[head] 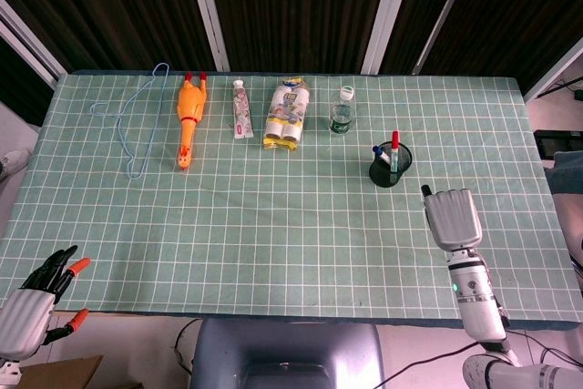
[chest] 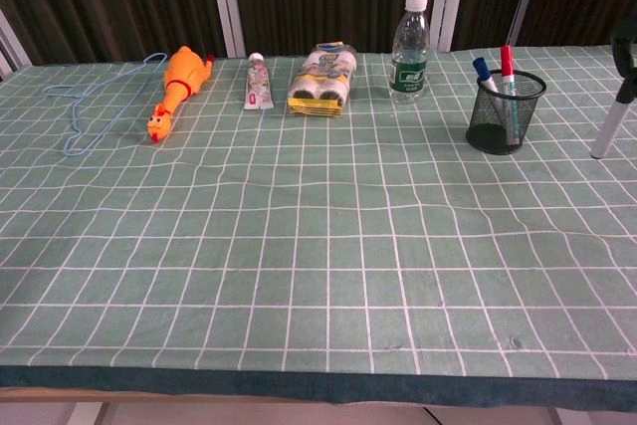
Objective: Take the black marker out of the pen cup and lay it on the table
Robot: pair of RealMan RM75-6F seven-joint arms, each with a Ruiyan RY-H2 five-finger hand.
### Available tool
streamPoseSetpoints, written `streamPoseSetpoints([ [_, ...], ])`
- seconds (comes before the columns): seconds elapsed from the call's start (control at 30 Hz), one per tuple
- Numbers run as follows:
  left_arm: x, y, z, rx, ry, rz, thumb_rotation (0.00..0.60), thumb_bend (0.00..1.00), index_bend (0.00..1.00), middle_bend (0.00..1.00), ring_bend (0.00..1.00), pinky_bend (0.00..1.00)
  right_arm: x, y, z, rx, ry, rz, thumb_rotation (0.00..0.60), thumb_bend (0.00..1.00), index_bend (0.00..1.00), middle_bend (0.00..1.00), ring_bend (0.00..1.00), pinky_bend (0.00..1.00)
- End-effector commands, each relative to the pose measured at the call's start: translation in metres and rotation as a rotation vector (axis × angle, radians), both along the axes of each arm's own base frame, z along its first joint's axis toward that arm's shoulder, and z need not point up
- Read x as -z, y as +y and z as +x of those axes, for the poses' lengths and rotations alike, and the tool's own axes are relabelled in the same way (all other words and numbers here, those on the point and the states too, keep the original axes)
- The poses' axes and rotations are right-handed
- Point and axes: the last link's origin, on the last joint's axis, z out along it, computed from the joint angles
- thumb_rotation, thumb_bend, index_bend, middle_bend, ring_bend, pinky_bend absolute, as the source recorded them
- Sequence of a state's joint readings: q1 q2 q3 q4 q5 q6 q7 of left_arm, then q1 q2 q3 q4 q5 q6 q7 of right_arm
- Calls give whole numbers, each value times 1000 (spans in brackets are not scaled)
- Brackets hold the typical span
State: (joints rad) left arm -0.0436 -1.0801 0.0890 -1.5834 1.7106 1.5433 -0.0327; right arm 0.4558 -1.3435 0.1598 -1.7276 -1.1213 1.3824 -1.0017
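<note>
Black-capped marker: the black marker [chest: 615, 116] is out of the pen cup [chest: 505, 112] and hangs almost upright at the right edge of the chest view; its white barrel points down, with the lower end close to the table [chest: 318, 246] or just touching it, I cannot tell which.
Right hand: the right hand [head: 453, 218] grasps the marker near its top; in the head view only the back of the hand shows, with a dark fingertip at its upper left corner.
Pen cup: black mesh, standing upright, well to the left of the marker, with a blue pen [chest: 484, 72] and a red pen [chest: 507, 59] in it.
Step in hand: judging from this, the removal is done and the laying down is in progress.
Next move: probably to lower and tilt the marker until it lies flat, then let the fingers go.
Left hand: the left hand [head: 36, 301] rests off the near left table corner, fingers apart, holding nothing.
</note>
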Motion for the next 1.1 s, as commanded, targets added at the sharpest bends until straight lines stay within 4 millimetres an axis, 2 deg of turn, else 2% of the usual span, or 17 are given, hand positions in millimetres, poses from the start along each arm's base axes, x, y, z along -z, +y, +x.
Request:
streamPoseSetpoints([
  [0.03,0,0,0,-1,0,0,600,251,176,17,2,231,18,-11,0,113,80,46,600,1000,857,982,1000,1000],
  [0.37,-2,0,-1,-5,-7,2,600,251,176,18,2,231,62,-45,-9,146,73,110,600,1000,852,982,1000,1000],
  [0.43,-2,0,-1,-6,-8,3,600,251,176,17,2,231,69,-50,-11,135,55,122,600,1000,831,982,1000,1000],
  [0.53,-2,0,-1,-6,-9,4,600,251,176,18,3,231,78,-54,-13,113,13,136,600,997,747,982,1000,1000],
  [0.63,-3,0,-1,-5,-10,5,600,251,175,18,3,231,84,-57,-16,90,-27,149,600,884,628,982,1000,1000],
  [0.7,-3,-1,-1,-5,-10,4,600,251,175,18,2,231,87,-58,-18,76,-45,153,600,755,523,982,1000,1000],
  [0.8,-2,-1,-1,-4,-9,3,600,251,176,18,3,231,89,-59,-21,54,-74,159,600,626,423,982,1000,1000],
  [0.97,-3,-1,-1,-4,-9,3,600,251,176,17,2,230,87,-59,-26,43,-96,149,600,466,271,965,994,1000],
  [1.1,-2,-1,-1,-3,-8,1,600,251,176,18,2,231,81,-56,-27,31,-135,138,600,398,153,875,939,1000],
])
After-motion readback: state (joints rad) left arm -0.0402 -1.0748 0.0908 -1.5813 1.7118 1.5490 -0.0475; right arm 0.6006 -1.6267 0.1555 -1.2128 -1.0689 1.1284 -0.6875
